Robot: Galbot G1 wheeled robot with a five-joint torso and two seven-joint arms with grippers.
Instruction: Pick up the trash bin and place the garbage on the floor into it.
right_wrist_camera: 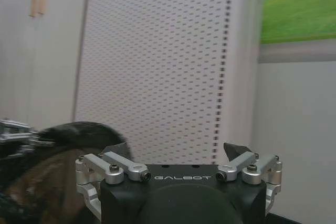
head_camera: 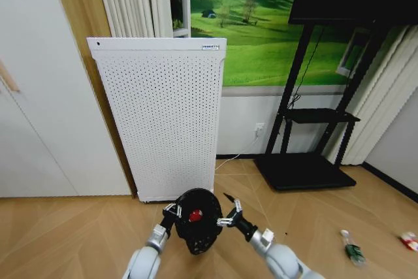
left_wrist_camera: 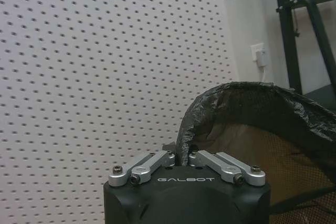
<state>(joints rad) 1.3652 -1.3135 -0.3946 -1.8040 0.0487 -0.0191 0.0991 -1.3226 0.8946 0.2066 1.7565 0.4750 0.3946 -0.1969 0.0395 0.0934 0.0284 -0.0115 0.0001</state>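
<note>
Holding the trash bin [head_camera: 198,221] by its rim with my left gripper [left_wrist_camera: 184,157], fingers pinched tight on the edge where the black liner bag folds over. In the left wrist view the bag crinkles right between the fingertips, so I've got liner and rim together. The bin hangs up off the floor, just in front of the white perforated appliance [head_camera: 163,115], low against its bottom edge.

My right gripper [head_camera: 228,213] sits just beside the bin's other side, jaws spread wide with nothing between them. In the right wrist view the fingers stand well apart and the bin's rim is off to one side, not touched.

How it'll handle, my guess: light, it looks like a mesh-sided basket with a thin plastic bag in it. The rim is the stiff bit, so that's the place to grab. The bag is soft and slippery and could slide on the rim if I only catch plastic, and held by one edge the bin will want to tilt, so I'd keep moves slow.

There's something red [head_camera: 195,215] down inside the bin, looks like the round wrapper, can't be sure. The little bottle [head_camera: 351,247] with the green label lies on the floor well off to the right of the appliance, and the red-and-white packet [head_camera: 410,240] lies farther right again. Those two are left to do, I reckon.
</note>
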